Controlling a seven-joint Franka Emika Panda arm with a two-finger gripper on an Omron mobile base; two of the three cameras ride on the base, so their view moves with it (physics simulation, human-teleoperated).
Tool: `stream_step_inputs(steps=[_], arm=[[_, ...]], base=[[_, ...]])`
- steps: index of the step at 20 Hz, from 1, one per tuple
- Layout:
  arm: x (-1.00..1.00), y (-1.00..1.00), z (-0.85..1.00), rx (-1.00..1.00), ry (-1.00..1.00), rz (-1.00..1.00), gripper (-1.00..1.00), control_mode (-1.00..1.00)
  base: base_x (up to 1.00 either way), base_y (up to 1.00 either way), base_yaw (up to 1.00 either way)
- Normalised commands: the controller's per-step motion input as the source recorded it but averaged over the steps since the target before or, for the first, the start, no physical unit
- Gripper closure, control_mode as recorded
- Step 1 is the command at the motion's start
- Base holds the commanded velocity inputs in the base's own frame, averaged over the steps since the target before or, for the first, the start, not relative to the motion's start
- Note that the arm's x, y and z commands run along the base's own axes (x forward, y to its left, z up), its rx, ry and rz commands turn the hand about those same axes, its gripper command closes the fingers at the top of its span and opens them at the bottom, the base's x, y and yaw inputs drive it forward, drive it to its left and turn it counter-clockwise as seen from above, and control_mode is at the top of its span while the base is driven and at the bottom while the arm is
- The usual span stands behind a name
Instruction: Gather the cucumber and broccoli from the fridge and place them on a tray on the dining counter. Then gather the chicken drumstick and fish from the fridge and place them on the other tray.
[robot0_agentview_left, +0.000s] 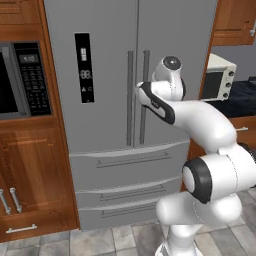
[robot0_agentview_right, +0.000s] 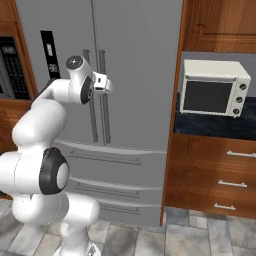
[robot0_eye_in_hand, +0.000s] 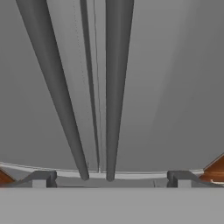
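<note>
Room: a kitchen of brown wooden cabinets (robot0_agentview_left: 35, 170) on a grey tiled floor (robot0_agentview_right: 200, 235); a black microwave (robot0_agentview_left: 20, 80) is built in to the left of the fridge, and a white toaster oven (robot0_agentview_right: 214, 88) stands on a dark counter (robot0_agentview_right: 215, 127) to its right.
Fridge: the tall grey steel fridge (robot0_agentview_left: 100, 30) stands straight ahead, both doors shut, drawer fronts below, black display panel (robot0_agentview_left: 84, 67) on the left door.
Food: the cucumber, broccoli, chicken drumstick and fish are presumably behind the shut doors; nothing of them can be seen.
Handles: two long vertical bar handles, left handle (robot0_eye_in_hand: 57, 96) and right handle (robot0_eye_in_hand: 116, 87), run side by side along the centre seam.
Handling: the doors are likely heavy and stiff on their seals; the bars look smooth and rigid, so a slipping grip is the risk. Best taken across one bar, near mid-height, then pulled in an arc.
Hand: the gripper (robot0_eye_in_hand: 111, 178) is spread wide, holds nothing, and hangs close before the handles, both bars lying between its fingertips (robot0_eye_in_hand: 43, 178).
</note>
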Motion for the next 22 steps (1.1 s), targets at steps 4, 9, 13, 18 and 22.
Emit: stream_step_inputs(steps=[4,9,13,18,22], arm=[[0.22,-0.03,-0.04,-0.03,-0.01,-0.01,-1.00,-1.00],[0.26,-0.02,-0.01,-0.02,-0.01,-0.01,-1.00,-1.00],[0.31,-0.02,-0.03,-0.01,-0.01,0.00,-1.00,-1.00],[0.32,-0.01,-0.08,0.00,-0.03,0.00,-1.00,-1.00],[0.37,-0.01,-0.18,0.00,-0.03,0.00,-1.00,-1.00]], base=[[0.00,0.00,0.00],[0.00,0.00,0.00],[0.00,0.00,0.00],[0.00,0.00,0.00],[0.00,0.00,0.00]])
